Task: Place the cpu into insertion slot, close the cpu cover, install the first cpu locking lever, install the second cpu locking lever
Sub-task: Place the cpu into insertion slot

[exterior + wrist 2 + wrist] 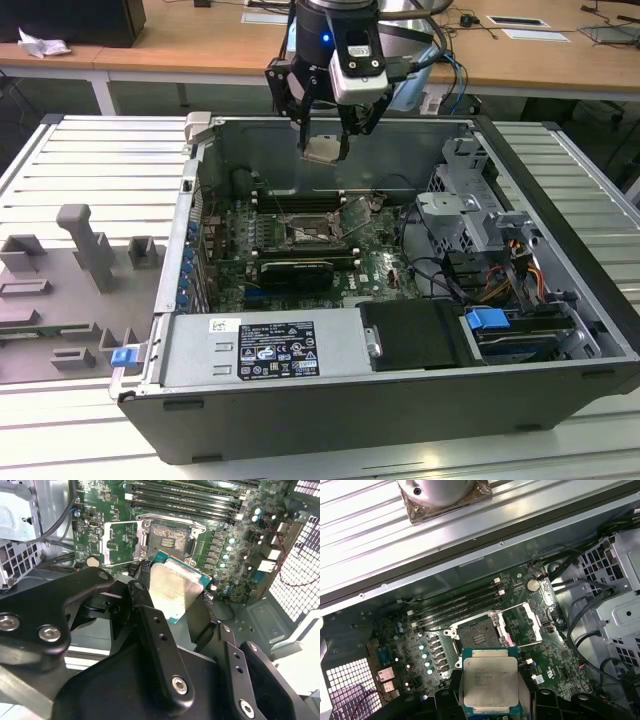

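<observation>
Gripping cpu (pixel 490 685) by edges, hand (pixel 326 130) hangs high over open case (pixel 560 290). Insertion slot (pixel 479 637) bare below, cpu cover (pixel 503 626) flipped aside. Risk: chip possibly tilted in grip; skewed seating could damage slot.

cpu (pixel 324 150) above the insertion slot (pixel 308 233)

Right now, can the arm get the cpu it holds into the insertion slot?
Probably yes: the cpu hangs in the jaws above the insertion slot, which lies bare with the cpu cover swung open; nothing stands between.
</observation>
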`<state>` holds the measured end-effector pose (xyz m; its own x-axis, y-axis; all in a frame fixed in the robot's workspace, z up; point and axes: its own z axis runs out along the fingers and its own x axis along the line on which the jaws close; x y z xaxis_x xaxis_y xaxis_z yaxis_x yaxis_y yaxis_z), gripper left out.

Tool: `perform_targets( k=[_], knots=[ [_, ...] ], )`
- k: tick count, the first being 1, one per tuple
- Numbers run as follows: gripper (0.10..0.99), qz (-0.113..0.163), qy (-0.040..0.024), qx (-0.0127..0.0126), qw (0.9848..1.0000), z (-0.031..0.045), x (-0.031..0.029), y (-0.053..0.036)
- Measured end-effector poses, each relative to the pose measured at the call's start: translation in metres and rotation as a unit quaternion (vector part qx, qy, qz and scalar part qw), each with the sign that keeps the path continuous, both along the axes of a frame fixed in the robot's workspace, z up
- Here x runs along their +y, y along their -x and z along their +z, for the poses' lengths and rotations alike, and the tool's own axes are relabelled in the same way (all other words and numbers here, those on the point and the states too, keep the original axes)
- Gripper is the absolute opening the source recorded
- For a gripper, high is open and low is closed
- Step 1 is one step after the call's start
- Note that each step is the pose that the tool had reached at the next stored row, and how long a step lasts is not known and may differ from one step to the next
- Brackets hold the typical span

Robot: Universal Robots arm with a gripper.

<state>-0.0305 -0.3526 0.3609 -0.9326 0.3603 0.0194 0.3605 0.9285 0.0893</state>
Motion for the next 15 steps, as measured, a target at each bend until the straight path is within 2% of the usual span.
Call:
perform_targets(
  k=[7,15],
  knots=[
    [0.529,-0.025,0.0,0.0,0.9997,-0.0005,0.0,0.0],
    [0.529,-0.059,0.0,0.0,0.9982,-0.0011,0.0,0.0]
  ],
)
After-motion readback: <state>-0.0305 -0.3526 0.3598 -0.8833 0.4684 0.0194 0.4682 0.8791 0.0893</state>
